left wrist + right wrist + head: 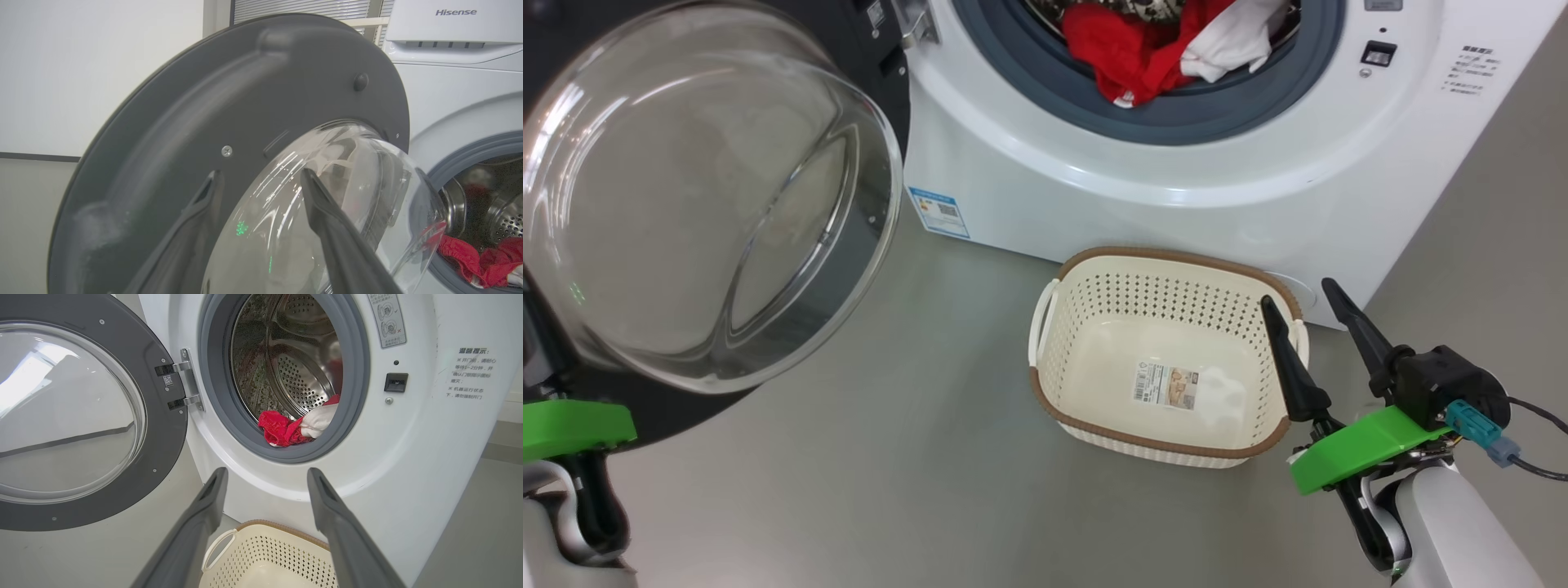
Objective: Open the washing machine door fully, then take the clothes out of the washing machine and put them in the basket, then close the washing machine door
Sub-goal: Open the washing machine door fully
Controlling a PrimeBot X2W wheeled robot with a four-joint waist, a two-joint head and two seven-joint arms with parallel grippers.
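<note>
The washing machine door point(703, 196) stands swung open at the left, its clear glass bowl bulging toward me. Red and white clothes point(1168, 45) lie in the mouth of the white washing machine point(1143, 188). The cream basket point(1143, 302) sits empty on the floor before the machine. My right gripper point(1297, 292) hovers open at the basket's right rim, holding nothing. In the left wrist view my left gripper point(259, 175) is open beside the door point(229, 102), one finger over its dark inner rim and one over the glass. The right wrist view shows the right gripper point(266, 471), basket point(278, 528), clothes point(294, 426) and door point(163, 428).
Grey floor point(915, 457) spreads between the door and the basket. The door hinge point(186, 384) sits left of the grey rubber ring point(355, 375), the latch slot point(395, 381) to its right. A cable point(1539, 416) trails from my right wrist. A white wall point(81, 73) stands behind the door.
</note>
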